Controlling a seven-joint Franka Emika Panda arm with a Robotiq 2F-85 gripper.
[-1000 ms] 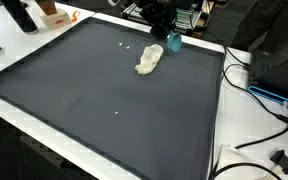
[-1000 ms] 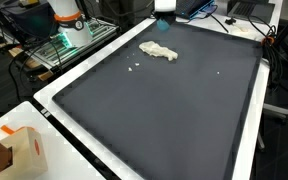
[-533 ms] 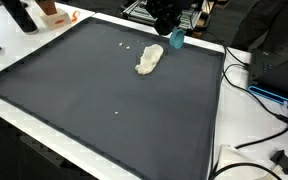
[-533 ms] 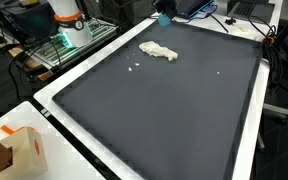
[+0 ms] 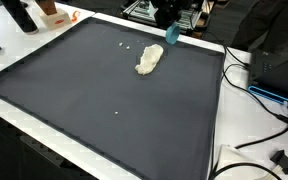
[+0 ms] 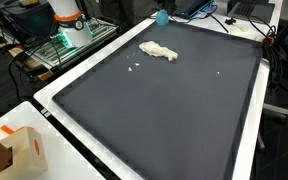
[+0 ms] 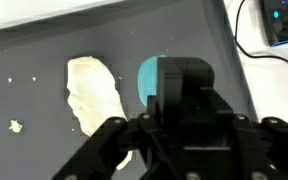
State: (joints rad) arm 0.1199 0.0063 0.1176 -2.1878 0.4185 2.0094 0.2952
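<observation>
Cream lump (image 5: pixel 149 60) lies on mat (image 5: pixel 84 95), small object (image 5: pixel 172 33) nearby.

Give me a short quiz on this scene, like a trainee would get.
1. Pick one: the mat is A white, B dark grey, C red.
2. True or false: the cream lump lies off the mat.
3. In a few words: what do the jaws hold?
Key: 1 B. 2 False, it lies on the mat. 3 The small teal object.
</observation>
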